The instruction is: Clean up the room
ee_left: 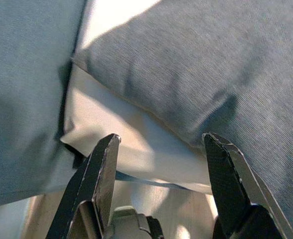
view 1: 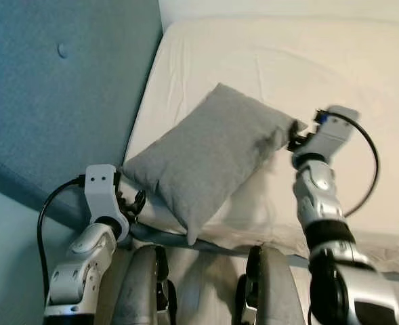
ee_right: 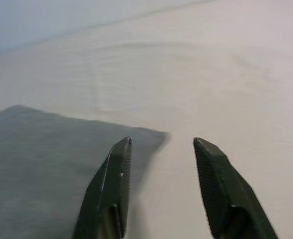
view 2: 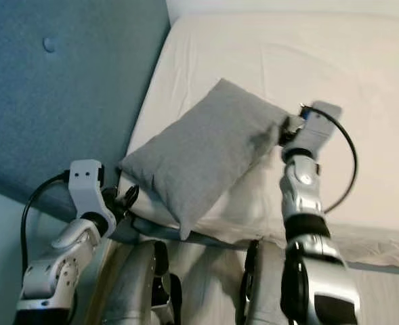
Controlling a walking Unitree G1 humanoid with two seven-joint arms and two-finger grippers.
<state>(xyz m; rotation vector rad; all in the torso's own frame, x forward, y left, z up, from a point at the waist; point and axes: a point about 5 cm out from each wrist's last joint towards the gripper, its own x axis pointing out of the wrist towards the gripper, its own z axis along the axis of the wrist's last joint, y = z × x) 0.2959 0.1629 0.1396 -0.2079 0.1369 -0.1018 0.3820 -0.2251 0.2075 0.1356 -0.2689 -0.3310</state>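
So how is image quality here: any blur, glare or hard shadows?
Eye views: evenly lit and fairly sharp, white bed sheet bright but keeps its creases. Left wrist view: hard shadow on the sheet under the grey pillow, open left claw sharp. Right wrist view: soft overall, open right claw slightly blurred.

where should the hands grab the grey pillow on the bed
Probably by its two opposite corners. The grey pillow lies slantwise on the bed, soft and wide. The left hand is open at the near corner by the headboard; the right hand is open at the far corner.
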